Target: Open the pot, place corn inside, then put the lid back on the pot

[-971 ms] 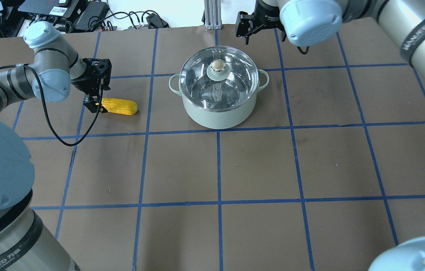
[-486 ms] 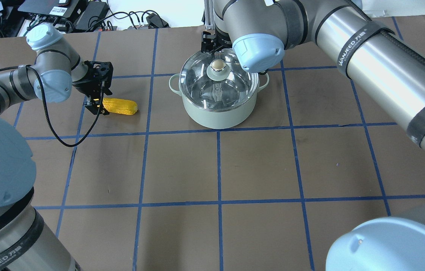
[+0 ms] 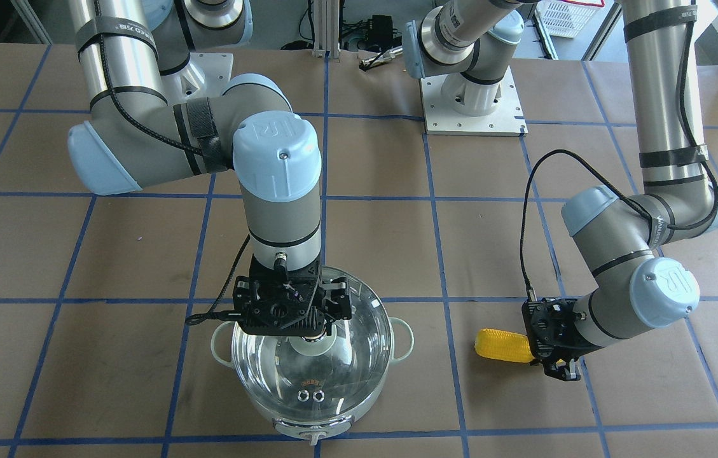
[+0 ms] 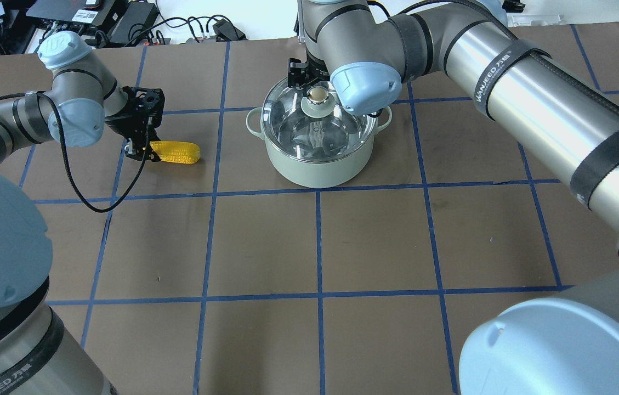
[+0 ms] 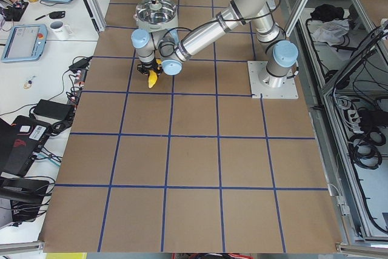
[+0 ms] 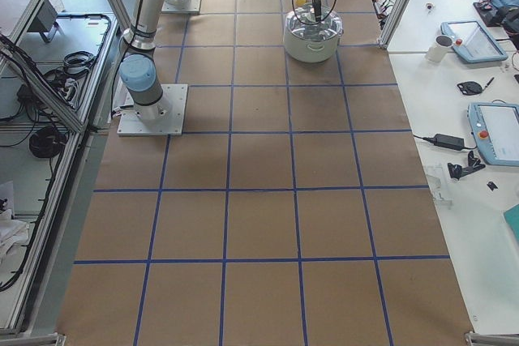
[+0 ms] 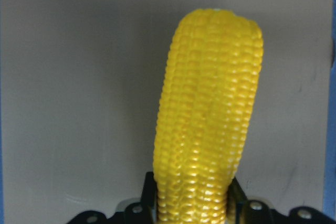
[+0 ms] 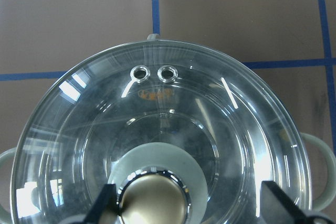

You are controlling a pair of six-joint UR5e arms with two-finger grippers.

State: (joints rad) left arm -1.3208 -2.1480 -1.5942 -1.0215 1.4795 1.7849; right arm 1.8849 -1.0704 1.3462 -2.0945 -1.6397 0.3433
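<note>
A brown counter gridded with blue tape fills the overhead view. In its upper middle stands the round pot with a pale grey-green outside, a small loop handle on each side and shiny steel inside. The round clear glass lid sits closed on it. It has a grey-green centre disc, a cream-gold ball knob and two metal-ringed vent holes.

The yellow ear of corn with rows of kernels lies lengthwise in the upper left of the overhead view, well apart from the pot.

The right claw is directly over the lid. Its fingers are spread to either side of the knob, one close beside it and the other clear of it, and nothing is gripped. The left claw is at the corn's left end. The wrist view shows its fingers pressed against both sides of the ear.

In the overhead view the right arm's blue wrist cap covers the lid's far right rim. In the front-facing view the claw body hides most of the knob. Glare on the glass blurs the pot's inside. Whether the corn rests on the counter or hangs just off it is hard to tell.

A black cable loops from the left arm over the counter. A white mug stands on the side bench.
</note>
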